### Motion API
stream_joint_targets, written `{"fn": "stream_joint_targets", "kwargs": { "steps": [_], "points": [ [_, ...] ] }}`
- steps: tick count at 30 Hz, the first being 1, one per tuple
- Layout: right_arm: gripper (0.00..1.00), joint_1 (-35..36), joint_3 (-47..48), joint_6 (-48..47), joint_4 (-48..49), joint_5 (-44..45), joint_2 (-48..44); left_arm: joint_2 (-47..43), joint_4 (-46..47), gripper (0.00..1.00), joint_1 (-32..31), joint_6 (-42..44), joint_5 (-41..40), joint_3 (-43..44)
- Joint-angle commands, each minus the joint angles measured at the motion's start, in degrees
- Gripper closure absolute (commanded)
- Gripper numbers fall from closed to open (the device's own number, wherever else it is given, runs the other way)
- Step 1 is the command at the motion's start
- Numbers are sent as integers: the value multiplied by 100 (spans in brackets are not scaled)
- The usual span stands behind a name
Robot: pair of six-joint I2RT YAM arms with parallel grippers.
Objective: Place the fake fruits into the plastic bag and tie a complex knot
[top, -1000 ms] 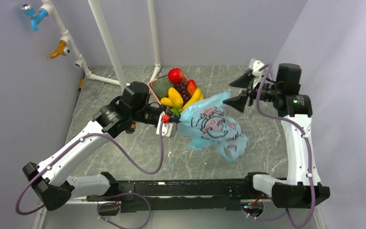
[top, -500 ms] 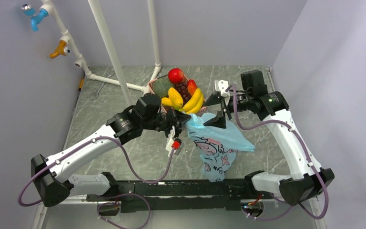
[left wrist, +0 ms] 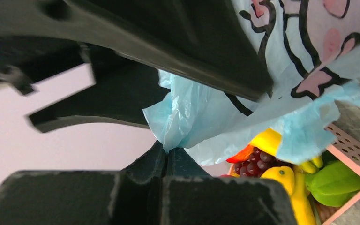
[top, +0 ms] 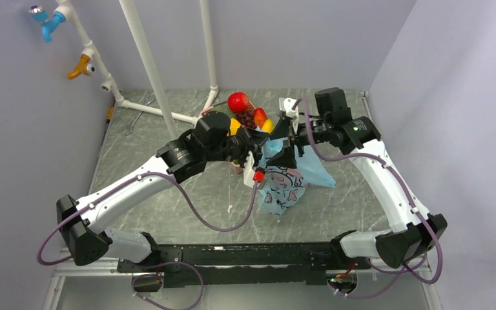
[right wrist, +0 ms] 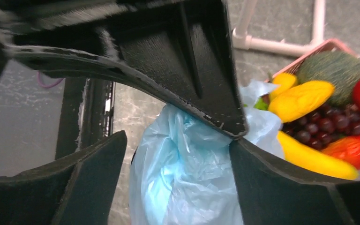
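The light-blue plastic bag (top: 283, 187) hangs bunched between my grippers, with nothing seen inside it. My left gripper (top: 253, 155) is shut on a fold of its film, seen close in the left wrist view (left wrist: 167, 149). My right gripper (top: 283, 146) is open, its fingers on either side of the bag's (right wrist: 183, 183) upper part. The fake fruits lie in the pink basket (left wrist: 354, 151) just behind: red apple (top: 237, 102), bananas (right wrist: 300, 98), grapes (right wrist: 326, 124), melon (right wrist: 333, 70), mango (right wrist: 356, 149). No knot is in view.
White pipe frames (top: 143, 55) stand at the back left of the grey marble table (top: 168, 194). Grey walls close in on the left, back and right. The black rail (top: 245, 255) with the arm bases runs along the near edge.
Both grippers have moved together toward the middle, near the basket. The bag, stretched sideways a second ago, now hangs down bunched. The right gripper now stands around its top.
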Motion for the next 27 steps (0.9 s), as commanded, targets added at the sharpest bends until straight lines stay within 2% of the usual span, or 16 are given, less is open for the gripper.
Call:
{"fn": "stream_joint_targets", "kwargs": {
  "steps": [1,5,6,9,11,12,13,14,15,18,23,27],
  "points": [
    [33,120,-196,11,130,548,112,-2,-3,100,-55,-521,-99,477],
    [98,-185,-316,-248,-50,710,-37,-332,-178,98,36,-974,123,359],
    [100,-279,-356,-308,-11,640,-134,-401,-350,93,153,-1373,254,443],
    [100,-532,-522,-619,187,309,-555,-398,-1222,54,1224,-3305,1474,1032],
    [100,-772,-668,-631,529,-186,-800,-123,-1937,37,1930,-4193,2310,1456],
    [100,-864,-763,-576,765,-402,-919,-61,-2158,34,2137,-4349,2540,1486],
    [100,-893,-850,-503,981,-530,-1035,-54,-2254,24,2253,-4428,2703,1425],
    [100,-892,-941,-409,1225,-613,-1124,-95,-2181,7,2291,-4514,2817,1291],
    [100,-892,-991,-349,1390,-713,-1198,-146,-1929,1,2293,-4636,2835,1121],
    [100,-885,-913,-328,1503,-965,-1243,-87,-1413,1,2173,-4865,3034,897],
    [100,-885,-529,-292,1308,-1136,-1157,588,-1258,1,1683,-4825,2648,1415],
    [100,-883,-475,71,1603,-1249,-1216,1151,-1437,1,1405,-4940,2907,1900]
  ]
}}
